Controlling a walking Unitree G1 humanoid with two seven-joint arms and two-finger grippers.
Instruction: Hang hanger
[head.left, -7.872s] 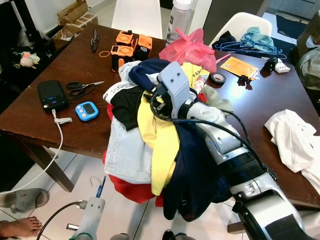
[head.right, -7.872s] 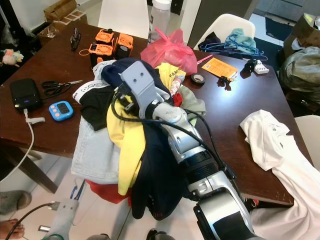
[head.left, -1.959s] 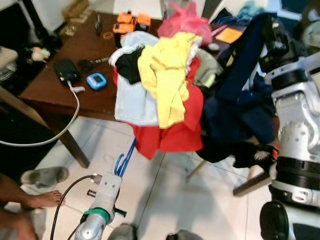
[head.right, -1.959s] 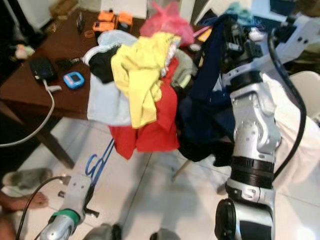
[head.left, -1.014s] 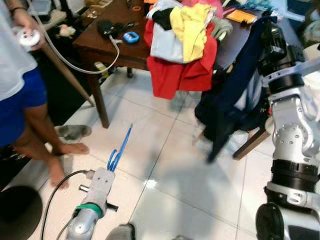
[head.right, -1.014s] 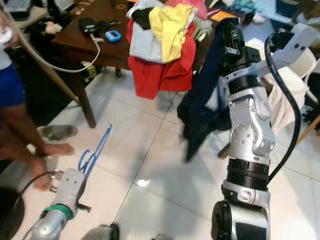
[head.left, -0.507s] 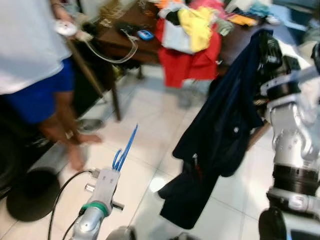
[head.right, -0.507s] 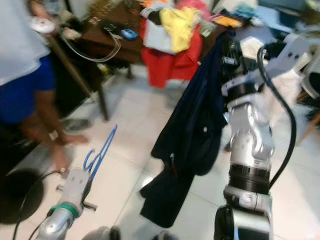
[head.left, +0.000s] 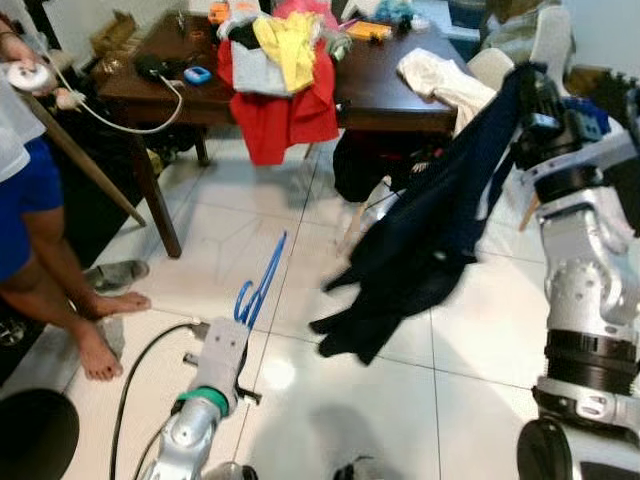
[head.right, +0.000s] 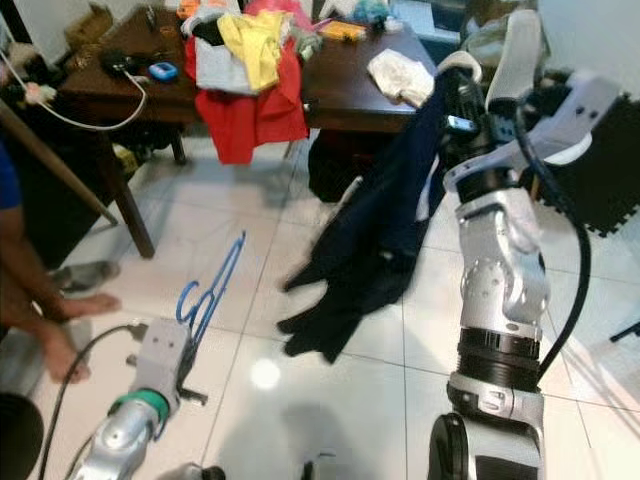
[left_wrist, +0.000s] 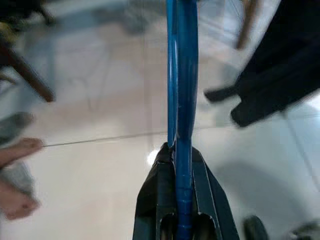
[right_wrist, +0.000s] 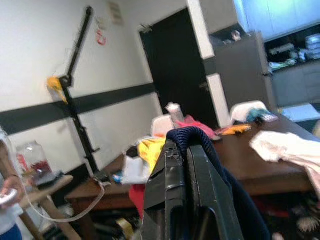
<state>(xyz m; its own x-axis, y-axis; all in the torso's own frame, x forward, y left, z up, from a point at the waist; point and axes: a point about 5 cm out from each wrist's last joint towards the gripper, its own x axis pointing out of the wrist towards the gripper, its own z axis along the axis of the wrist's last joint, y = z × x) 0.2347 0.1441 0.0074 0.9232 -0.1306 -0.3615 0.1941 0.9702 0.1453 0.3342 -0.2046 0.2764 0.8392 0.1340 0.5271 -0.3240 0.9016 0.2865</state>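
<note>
White tiled floor (head.left: 330, 400) here. The left gripper (left_wrist: 178, 150) pinches the thin, stiff blue hanger (head.left: 258, 282). The right gripper (right_wrist: 186, 150) clamps a soft, floppy navy garment (head.left: 430, 240), best held at its collar.

Navy garment (head.left: 430, 240): lifted off table pile by right gripper (right_wrist: 186, 150), now hanging over floor.

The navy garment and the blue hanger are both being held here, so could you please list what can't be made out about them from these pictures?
- Navy garment: motion-blurred in both eye views, so its type is unclear.
- Right gripper: shut on the garment's collar; cloth covers its fingertips.
- Blue hanger: seen edge-on in the left wrist view and thin in the eye views, so its shape is unclear.
- Left gripper: shut on the hanger.
</note>
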